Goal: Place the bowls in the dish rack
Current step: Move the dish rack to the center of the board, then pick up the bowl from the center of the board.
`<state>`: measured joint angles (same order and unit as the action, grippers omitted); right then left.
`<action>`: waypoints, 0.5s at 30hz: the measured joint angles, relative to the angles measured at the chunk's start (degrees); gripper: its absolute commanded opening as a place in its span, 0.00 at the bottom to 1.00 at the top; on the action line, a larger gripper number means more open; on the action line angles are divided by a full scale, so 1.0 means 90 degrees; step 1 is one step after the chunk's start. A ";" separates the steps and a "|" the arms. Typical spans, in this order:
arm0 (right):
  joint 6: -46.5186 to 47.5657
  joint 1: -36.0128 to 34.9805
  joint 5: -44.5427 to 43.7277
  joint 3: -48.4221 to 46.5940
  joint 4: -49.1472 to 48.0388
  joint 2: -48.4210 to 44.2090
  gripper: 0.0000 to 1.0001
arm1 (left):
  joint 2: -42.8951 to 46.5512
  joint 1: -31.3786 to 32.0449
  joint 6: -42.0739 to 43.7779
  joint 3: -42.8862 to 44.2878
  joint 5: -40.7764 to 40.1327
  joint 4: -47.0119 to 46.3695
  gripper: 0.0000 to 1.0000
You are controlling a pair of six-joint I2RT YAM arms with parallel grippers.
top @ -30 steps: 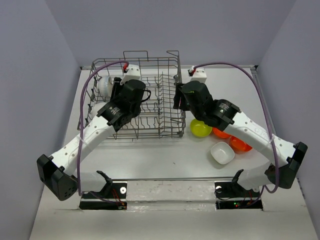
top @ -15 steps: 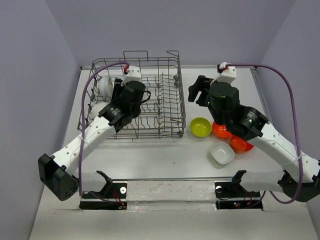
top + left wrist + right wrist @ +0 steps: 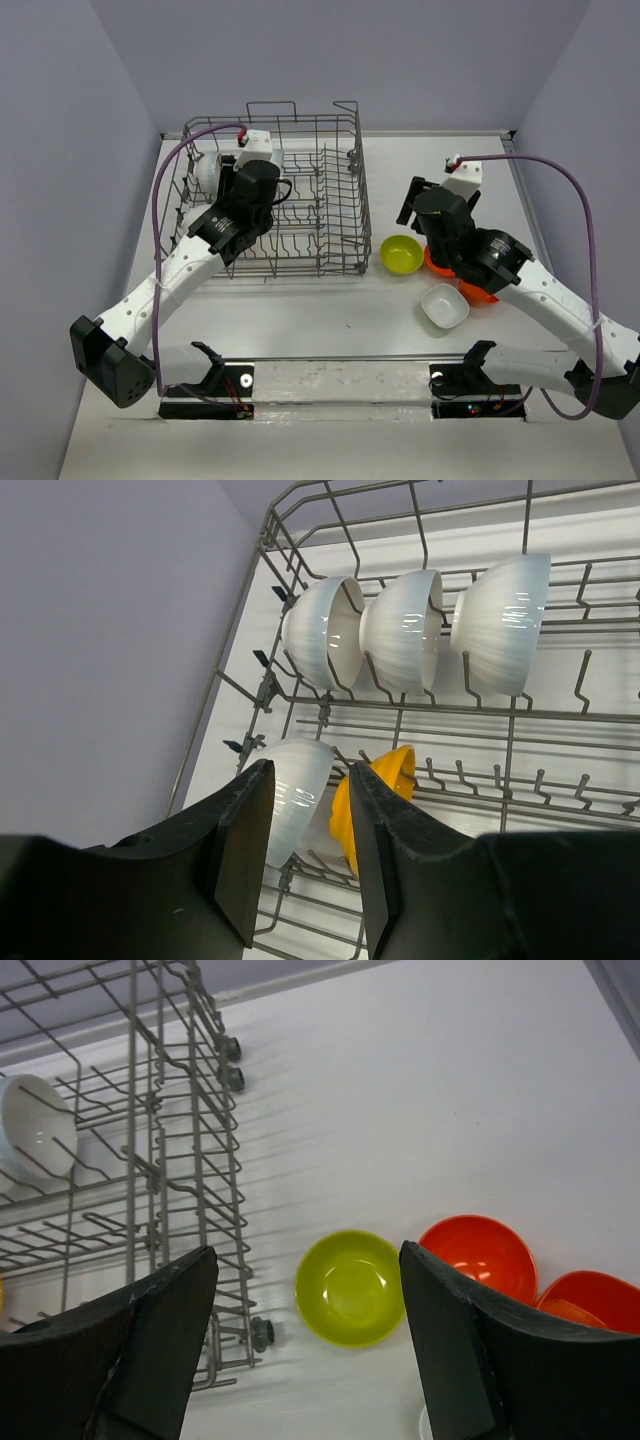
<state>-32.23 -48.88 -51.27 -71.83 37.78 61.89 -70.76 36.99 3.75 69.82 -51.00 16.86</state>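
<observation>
The grey wire dish rack (image 3: 320,222) stands at the back left. In the left wrist view it holds three white bowls (image 3: 400,630) on edge in one row. A nearer row holds a white bowl (image 3: 295,795) and an orange-yellow bowl (image 3: 388,778). My left gripper (image 3: 307,775) hangs open over that nearer pair and holds nothing. My right gripper (image 3: 305,1253) stands wide open and empty above the lime green bowl (image 3: 350,1288), right of the rack. Two red-orange bowls (image 3: 480,1258) (image 3: 595,1300) lie beside it. A squarish white bowl (image 3: 445,305) sits nearer the front.
The rack's right wall and its small wheels (image 3: 262,1333) stand just left of the lime green bowl (image 3: 401,254). Purple cables (image 3: 560,170) arc over both arms. Grey walls close in the table on the left, right and back.
My right arm has swung away from the rack's right side to above the loose bowls, and its jaws have spread wider. The left arm has shifted only slightly inside the rack.
</observation>
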 measured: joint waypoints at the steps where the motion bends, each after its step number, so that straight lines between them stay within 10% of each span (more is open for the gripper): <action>1: -0.0027 0.0068 0.0000 0.0070 0.0017 0.0000 0.79 | 0.0012 0.0000 -0.0002 0.0000 0.0000 -0.0005 0.49; 15: -0.0238 0.1729 0.1258 0.0967 0.0053 0.0216 0.80 | 0.0066 -0.0168 -0.0022 -0.0007 0.0172 -0.0092 0.49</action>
<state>-34.37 -33.32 -39.94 -63.13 38.26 63.83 -70.17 35.48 3.55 69.76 -49.45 16.03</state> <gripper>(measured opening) 0.802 0.488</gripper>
